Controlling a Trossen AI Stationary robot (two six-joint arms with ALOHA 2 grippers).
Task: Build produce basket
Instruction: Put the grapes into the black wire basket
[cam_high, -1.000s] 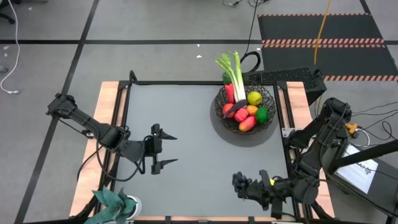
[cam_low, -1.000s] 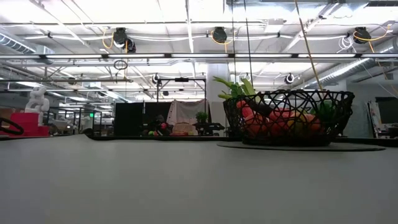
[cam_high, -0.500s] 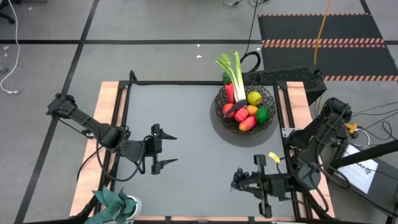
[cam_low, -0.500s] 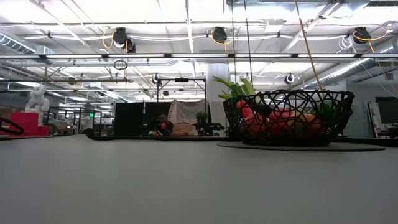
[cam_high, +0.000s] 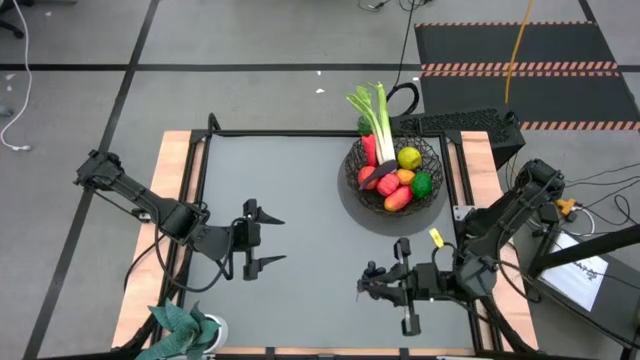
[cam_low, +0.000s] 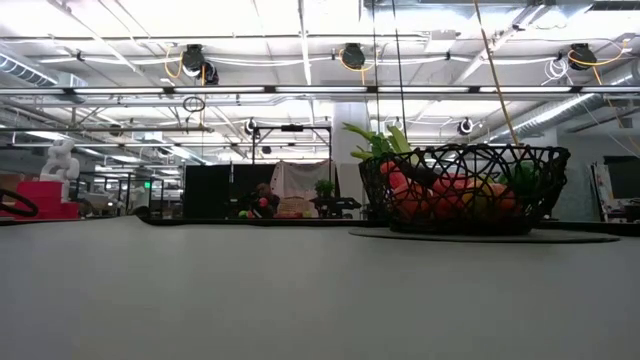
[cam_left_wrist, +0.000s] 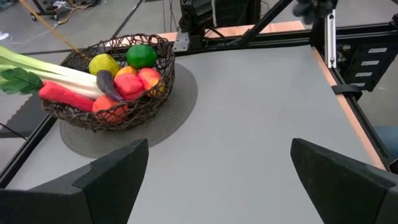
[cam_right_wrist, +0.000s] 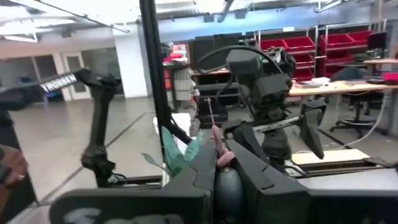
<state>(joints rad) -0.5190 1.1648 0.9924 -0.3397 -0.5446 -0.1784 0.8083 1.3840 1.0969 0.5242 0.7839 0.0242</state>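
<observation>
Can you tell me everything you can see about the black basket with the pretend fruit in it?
The basket is a round bowl of black wire mesh, standing upright on a round grey mat near the table's far right corner. It is piled with toy produce: a long leek sticking out over the rim, a yellow fruit, a green fruit and red and orange pieces. No gripper touches it.

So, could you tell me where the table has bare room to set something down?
The grey tabletop is bare across its far left and middle, bordered by the round black wire-mesh basket on its grey mat and the open left pincer. The strip between both pincers is free too. It is crowded at the basket.
</observation>
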